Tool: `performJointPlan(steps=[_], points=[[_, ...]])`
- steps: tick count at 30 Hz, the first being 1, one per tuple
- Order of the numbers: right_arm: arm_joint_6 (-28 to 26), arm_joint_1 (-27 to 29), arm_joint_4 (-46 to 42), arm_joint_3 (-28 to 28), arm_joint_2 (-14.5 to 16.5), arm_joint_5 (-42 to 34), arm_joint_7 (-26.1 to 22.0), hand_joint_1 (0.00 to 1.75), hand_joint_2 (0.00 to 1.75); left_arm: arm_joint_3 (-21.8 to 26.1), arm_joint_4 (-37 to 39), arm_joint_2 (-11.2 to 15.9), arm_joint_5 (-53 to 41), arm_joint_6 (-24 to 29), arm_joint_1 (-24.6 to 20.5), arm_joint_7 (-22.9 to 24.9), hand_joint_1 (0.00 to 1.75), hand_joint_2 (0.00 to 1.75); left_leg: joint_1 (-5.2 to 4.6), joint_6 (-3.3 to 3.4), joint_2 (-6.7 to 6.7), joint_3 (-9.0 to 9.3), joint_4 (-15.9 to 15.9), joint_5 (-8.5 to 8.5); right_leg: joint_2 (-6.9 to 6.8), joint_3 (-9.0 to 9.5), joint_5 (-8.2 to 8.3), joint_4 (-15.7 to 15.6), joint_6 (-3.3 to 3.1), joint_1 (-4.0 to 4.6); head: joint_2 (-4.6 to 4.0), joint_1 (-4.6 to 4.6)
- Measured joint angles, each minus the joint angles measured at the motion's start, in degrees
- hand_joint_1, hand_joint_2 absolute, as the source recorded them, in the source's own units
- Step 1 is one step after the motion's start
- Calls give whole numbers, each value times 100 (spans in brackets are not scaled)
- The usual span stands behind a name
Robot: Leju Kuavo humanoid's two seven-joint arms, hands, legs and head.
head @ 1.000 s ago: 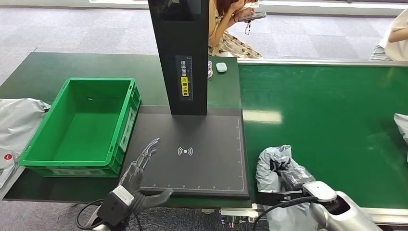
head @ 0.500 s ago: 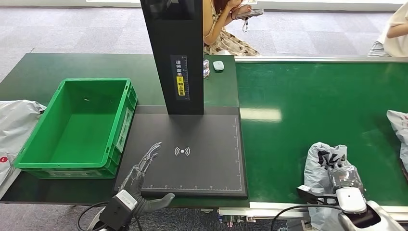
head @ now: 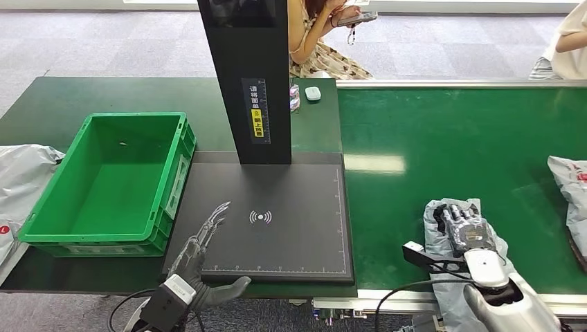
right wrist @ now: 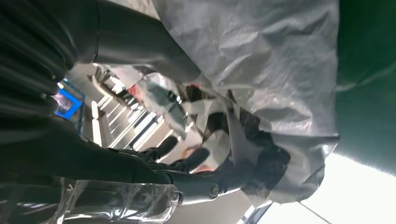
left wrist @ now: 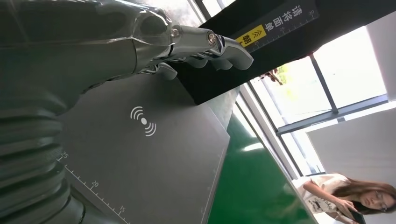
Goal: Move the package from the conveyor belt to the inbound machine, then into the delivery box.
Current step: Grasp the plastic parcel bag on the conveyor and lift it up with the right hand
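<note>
Right hand point(head: 465, 232) lies on the grey package point(head: 443, 228) at the near edge of the green conveyor belt point(head: 450, 152), fingers spread open on the crumpled film and not gripping it, right of the black inbound machine point(head: 277, 228) and well right of the green delivery box point(head: 111, 180). Left hand point(head: 201, 242) rests empty with fingers straight and apart at the machine plate's near-left corner. Package looks soft, light and slippery; judged best taken by bunching film mid-body.

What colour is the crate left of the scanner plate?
Green crate, plainest in the head view.
</note>
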Motion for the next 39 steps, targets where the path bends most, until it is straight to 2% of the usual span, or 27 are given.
performJointPlan(steps=[9, 21, 25, 39], points=[[1093, 51, -62, 5, 6, -876, -135, 0, 175, 9, -7, -24, 21, -104, -8, 50, 0, 175, 0, 0, -1, 1, 1, 0, -1, -1, 0, -3, 0, 0, 0, 1], [1424, -22, -215, 255, -145, -1363, -203, 0, 175, 9, -5, -21, 100, -116, -9, 50, 0, 175, -1, -1, 0, 2, 1, 0, -1, 0, 2, -2, -3, 0, 0, 0], [1435, -60, -129, 370, -152, -1525, -292, 175, 175, 9, -5, -14, 117, -109, -9, 50, 0, 175, 0, -1, 0, 3, 1, 0, -1, 1, 2, -2, -3, 1, 0, 1], [1254, 171, -329, 443, -251, -1767, -332, 175, 175, 7, -5, 51, 144, -100, 10, 31, 0, 175, 0, 0, -13, 17, 2, -1, -10, 13, -5, -6, -2, 1, 0, 1]])
